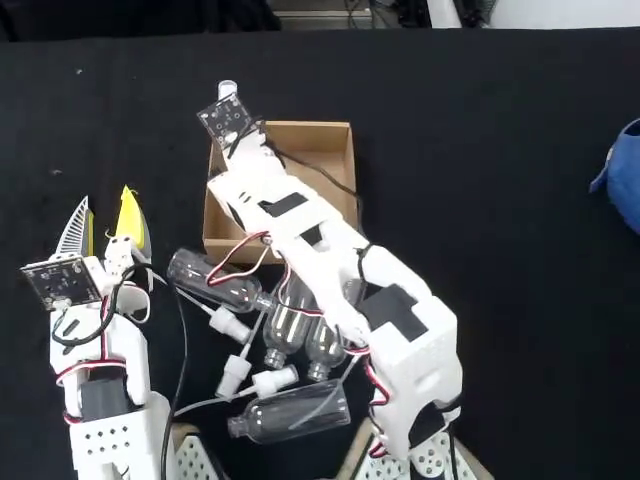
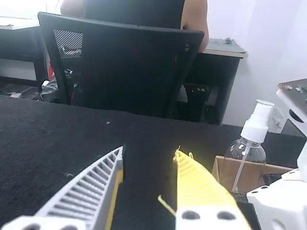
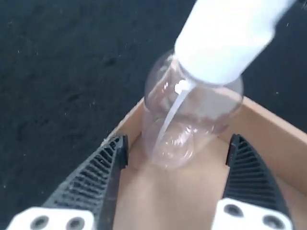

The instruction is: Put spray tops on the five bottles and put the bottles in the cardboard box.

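Right wrist view looks down on the right claw (image 3: pixel 178 143), its black jaws spread wide either side of an upright capped bottle (image 3: pixel 192 112) without visibly touching it, so it holds nothing. That bottle stands in the far left corner of the cardboard box (image 3: pixel 273 129). In the high view, what look like four more bottles lie on the bench (image 1: pixel 480 150) nearer than the box, between the two arms, with loose spray tops (image 1: pixel 232 325) among them. The left claw (image 1: pixel 105 200) hangs wide open and empty at the left. The leftmost lying bottle (image 1: pixel 212 278) is just right of it, its long axis running left to right, so the left arm seems better placed to fetch it.
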`<state>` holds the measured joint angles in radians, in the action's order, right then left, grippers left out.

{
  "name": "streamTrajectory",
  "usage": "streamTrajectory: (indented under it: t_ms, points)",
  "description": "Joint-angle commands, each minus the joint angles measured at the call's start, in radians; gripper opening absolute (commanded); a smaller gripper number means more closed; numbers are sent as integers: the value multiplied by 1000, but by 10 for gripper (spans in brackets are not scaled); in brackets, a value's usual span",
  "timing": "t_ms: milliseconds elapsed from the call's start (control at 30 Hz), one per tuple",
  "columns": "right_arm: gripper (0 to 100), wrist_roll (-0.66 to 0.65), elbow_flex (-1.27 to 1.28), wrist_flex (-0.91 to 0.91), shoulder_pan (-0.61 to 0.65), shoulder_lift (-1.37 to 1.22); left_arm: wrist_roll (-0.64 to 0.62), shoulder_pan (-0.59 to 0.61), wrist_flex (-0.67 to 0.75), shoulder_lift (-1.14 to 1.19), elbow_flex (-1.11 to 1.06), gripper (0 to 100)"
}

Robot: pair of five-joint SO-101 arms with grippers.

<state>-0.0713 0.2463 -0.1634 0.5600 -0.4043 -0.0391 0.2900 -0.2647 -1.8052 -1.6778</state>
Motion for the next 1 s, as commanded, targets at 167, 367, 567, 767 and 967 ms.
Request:
streamTrajectory:
  t_ms: [167,367,567,767,967]
  points:
    - [298,-3,-54,-196,-12,234,-3,13,6,-18,-21,32]
    - [276,-2,-54,-371,-12,292,-3,13,6,-18,-21,32]
    - [17,69,-51,-417,-55,278,-3,13,6,-18,-21,32]
    - [11,249,-70,-417,-64,203,-3,13,6,-18,-21,32]
    - [10,258,-140,-419,-64,88,-3,13,6,-18,-21,32]
